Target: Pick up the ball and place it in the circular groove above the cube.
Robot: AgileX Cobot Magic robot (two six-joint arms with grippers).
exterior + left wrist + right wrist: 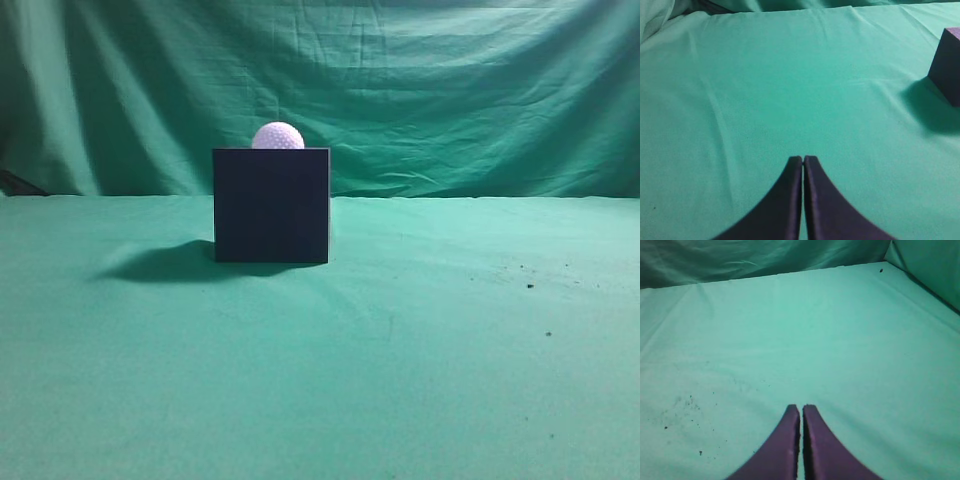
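green cloth drapes the back wall and covers the bench (420, 350). a white dimpled ball (278, 136) already sits on top of the dark cube (271, 205), seemingly in its groove, so the placing looks done. both hands are pulled back and empty: the left hand (803, 159) has its fingers pressed together, the cube at its far right; the right hand (801, 407) is likewise closed and sees only cloth. the left arm seems nearer the cube.
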